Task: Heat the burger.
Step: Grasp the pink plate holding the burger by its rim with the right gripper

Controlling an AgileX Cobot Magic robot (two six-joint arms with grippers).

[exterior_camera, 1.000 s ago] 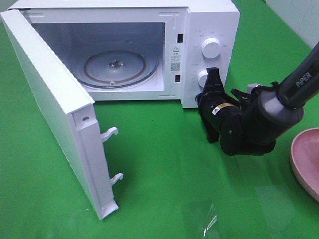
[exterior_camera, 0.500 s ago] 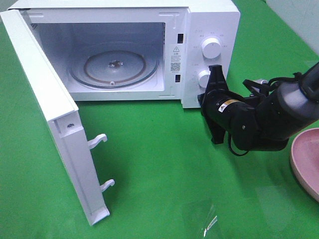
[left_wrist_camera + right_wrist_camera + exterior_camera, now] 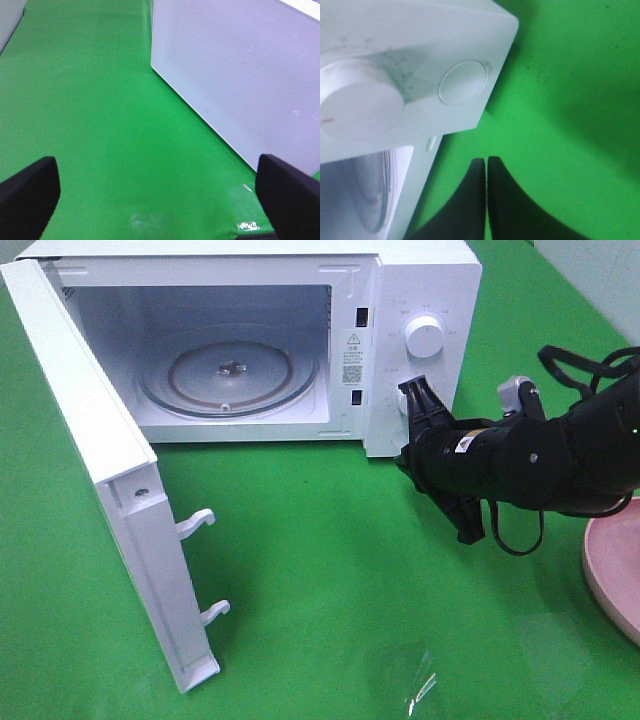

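Right gripper (image 3: 486, 162) levelled out, shut, apparently just beside microwave (image 3: 425, 280).

microwave (image 3: 420, 280) shell is reading as smooth white plastic, slightly glossy; knobs (image 3: 424, 337) are showing the same finish. turntable (image 3: 230, 375) is looking like clear glass. bench (image 3: 330, 570) is wearing matt green cloth. plate (image 3: 612, 550) is showing matt pink. right gripper (image 3: 486, 167) is looking matt black plastic.

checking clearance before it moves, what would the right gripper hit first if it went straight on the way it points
Most likely the microwave's control panel, near the lower knob by its bottom corner. The shut right gripper aims there in the right wrist view; the gap is hard to judge.
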